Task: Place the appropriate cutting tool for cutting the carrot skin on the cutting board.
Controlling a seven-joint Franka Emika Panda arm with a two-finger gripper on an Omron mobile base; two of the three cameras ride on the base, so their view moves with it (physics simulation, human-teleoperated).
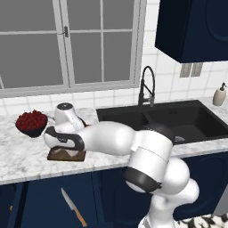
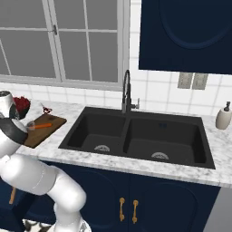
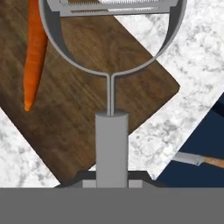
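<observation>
In the hand view, the cutting tool [image 3: 111,146], a slim grey metal peeler with a round loop head, stands straight up from my gripper [image 3: 111,180], which is shut on its handle. Below it lies the dark wooden cutting board [image 3: 87,109], with the thin orange carrot [image 3: 35,57] on it at the left. The loop head hangs over the board's middle, beside the carrot. In the left base view my hand [image 1: 62,139] is low over the board [image 1: 67,155] near the counter's front edge. The right base view shows the board [image 2: 45,131] and carrot [image 2: 41,126].
A knife with an orange-brown handle [image 1: 73,207] shows against the navy cabinet below the counter. A bowl of red fruit [image 1: 31,123] stands behind the board, and a small red-handled tool [image 2: 46,109] lies near it. The black double sink [image 1: 178,120] with its faucet [image 1: 147,87] is to the right.
</observation>
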